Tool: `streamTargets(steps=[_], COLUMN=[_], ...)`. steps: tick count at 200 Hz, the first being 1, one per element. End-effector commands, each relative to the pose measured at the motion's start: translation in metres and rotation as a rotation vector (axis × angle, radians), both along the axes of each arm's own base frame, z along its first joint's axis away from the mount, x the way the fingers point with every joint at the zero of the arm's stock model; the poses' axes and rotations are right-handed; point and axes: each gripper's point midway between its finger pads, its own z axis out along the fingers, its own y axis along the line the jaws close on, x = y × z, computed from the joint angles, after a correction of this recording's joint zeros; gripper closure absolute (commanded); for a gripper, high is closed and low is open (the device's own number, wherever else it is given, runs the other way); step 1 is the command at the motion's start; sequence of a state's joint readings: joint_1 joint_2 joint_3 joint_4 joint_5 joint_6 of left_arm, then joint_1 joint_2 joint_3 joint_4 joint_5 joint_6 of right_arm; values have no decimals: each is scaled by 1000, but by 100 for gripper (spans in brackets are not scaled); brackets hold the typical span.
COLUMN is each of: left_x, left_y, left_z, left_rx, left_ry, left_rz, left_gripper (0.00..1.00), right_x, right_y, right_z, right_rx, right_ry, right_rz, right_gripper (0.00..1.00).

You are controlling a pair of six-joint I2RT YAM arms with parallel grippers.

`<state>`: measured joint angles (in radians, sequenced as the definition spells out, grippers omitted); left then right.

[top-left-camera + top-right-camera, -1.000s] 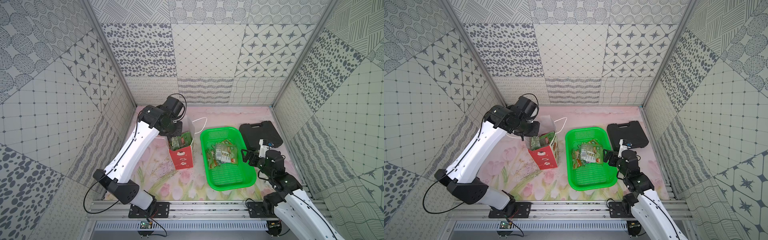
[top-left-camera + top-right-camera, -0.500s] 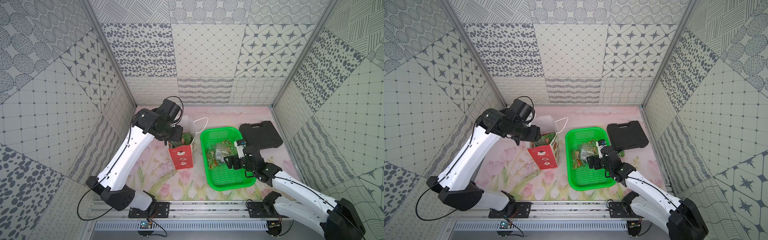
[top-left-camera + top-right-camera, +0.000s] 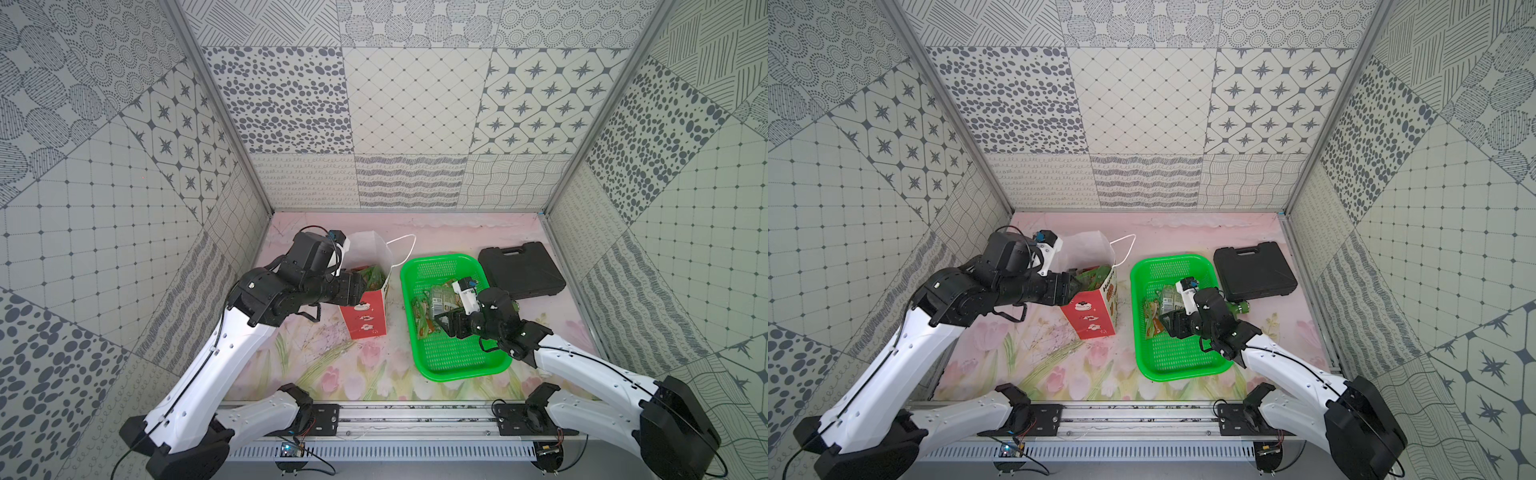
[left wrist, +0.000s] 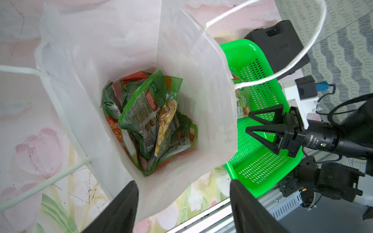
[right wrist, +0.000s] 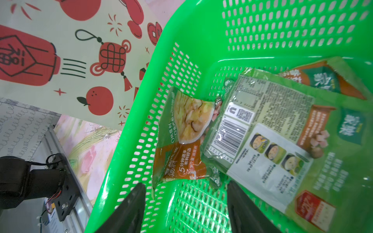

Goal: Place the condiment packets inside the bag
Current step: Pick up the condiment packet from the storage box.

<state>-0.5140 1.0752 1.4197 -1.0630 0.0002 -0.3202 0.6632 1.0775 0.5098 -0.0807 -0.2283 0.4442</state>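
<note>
A two-armed robot works over a floral-print table. The left gripper hangs just above the open mouth of a tall paper gift bag, white above and red below, with white cord handles. Its jaws stand wide apart and hold nothing. Straight ahead of them, at the bottom of the bag, lies a crumpled heap of flat, glossy green condiment packets with orange accents.

The right gripper is lowered into a bright green plastic mesh basket that stands just beside the bag. Its jaws are partly apart, with nothing between them. Just ahead of the gap lies a small packet, green and orange with a soup photo, resting against the basket wall. Its long axis runs away from the jaws, so its near short edge faces the gap, and that edge looks narrower than the gap. A larger packet, barcode side up, lies ahead of one finger, its edge over the small packet's side. More packets lie under it.

The right arm is plainly the nearer one, since the left is across the bag from the basket. The next move likely needs only a short advance, so that the near edge slips between the jaws before they close. The risk is catching the larger packet's corner as well.

A black hard plastic case lies beyond the basket, well clear of both grippers.
</note>
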Motion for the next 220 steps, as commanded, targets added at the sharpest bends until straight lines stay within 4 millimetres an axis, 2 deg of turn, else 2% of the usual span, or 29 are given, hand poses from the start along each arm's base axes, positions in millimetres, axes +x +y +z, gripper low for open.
streamTargets(steps=[1, 7, 9, 13, 54, 70, 102, 126, 136, 158, 173, 207, 220], left_x=[18, 16, 16, 14, -3, -5, -10, -13, -13, -14, -15, -16, -16], left_y=[-16, -15, -15, -15, -16, -15, -17, -16, -15, -15, -15, -15, -15], left_z=[35, 37, 37, 39, 49, 48, 49, 50, 51, 51, 51, 52, 52], left_rx=[-81, -87, -89, -95, -164, -165, -182, -188, -185, -186, -188, -190, -192], left_ry=[-265, -279, -282, -294, -377, -379, -388, -403, -407, -408, -410, -413, -413], left_rz=[-82, -87, -88, -91, -138, -141, -162, -169, -166, -167, -171, -173, -175], left_gripper=[25, 25, 25, 25, 22, 22, 22, 22, 22, 22, 22, 22, 22], right_x=[4, 4, 7, 8, 12, 17, 31, 31, 31, 32, 35, 43, 45], right_y=[17, 19, 22, 25, 44, 50, 49, 58, 61, 62, 53, 21, 8], right_z=[14, 11, 19, 21, 3, -3, -23, -30, -31, -22, -12, 21, 28], right_rx=[53, 48, 59, 62, 18, -14, -111, -139, -146, -151, -171, -231, -251], right_ry=[-27, -20, -35, -38, 2, 11, 49, 64, 65, 51, 29, -54, -63], right_rz=[31, 33, 36, 38, 56, 44, -23, -11, -3, -8, -51, -171, -205], right_gripper=[39, 40, 41, 42, 45, 50, 62, 65, 71, 89, 100, 100, 100])
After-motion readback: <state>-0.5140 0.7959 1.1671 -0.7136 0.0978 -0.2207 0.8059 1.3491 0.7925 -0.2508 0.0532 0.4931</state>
